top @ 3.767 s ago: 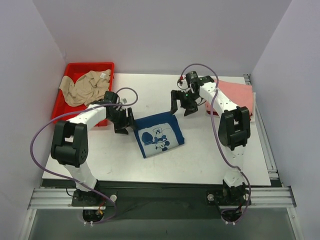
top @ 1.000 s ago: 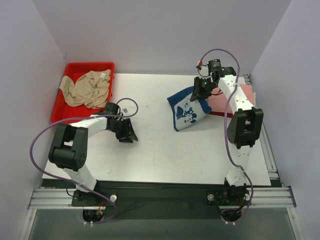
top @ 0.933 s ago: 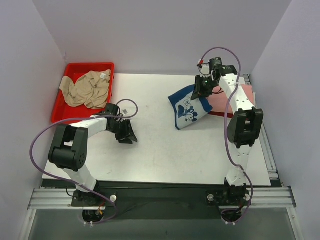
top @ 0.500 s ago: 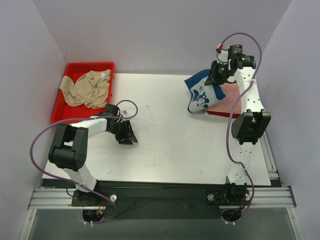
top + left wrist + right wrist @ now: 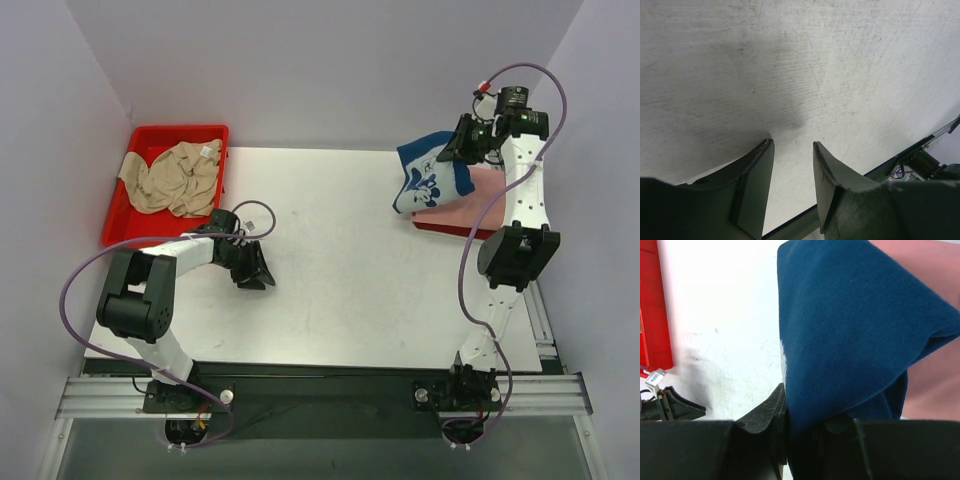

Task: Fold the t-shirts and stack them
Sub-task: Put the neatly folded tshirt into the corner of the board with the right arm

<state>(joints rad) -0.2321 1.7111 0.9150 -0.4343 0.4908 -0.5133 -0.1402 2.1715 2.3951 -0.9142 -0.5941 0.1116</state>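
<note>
Navy t-shirt (image 5: 430, 180), clamped in right pincer (image 5: 466, 142), now hangs over the pink stack (image 5: 470, 208), no longer mid-worktop: ready to lower. Left pincer (image 5: 256, 272) half-open, empty.

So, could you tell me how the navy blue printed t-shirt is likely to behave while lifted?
Probably floppy: the navy blue cloth t-shirt sags from the right claw in drooping folds. Likely light, since one pinched edge carries it. May unfold on landing.

Left arm folded low, elbow bent back, left gripper (image 5: 256, 272) angled downward, jaws parted (moderate gap). Right arm stretched tall to the far right, right gripper (image 5: 460, 146) raised, jaws pinched on navy t-shirt (image 5: 430, 178).
</note>
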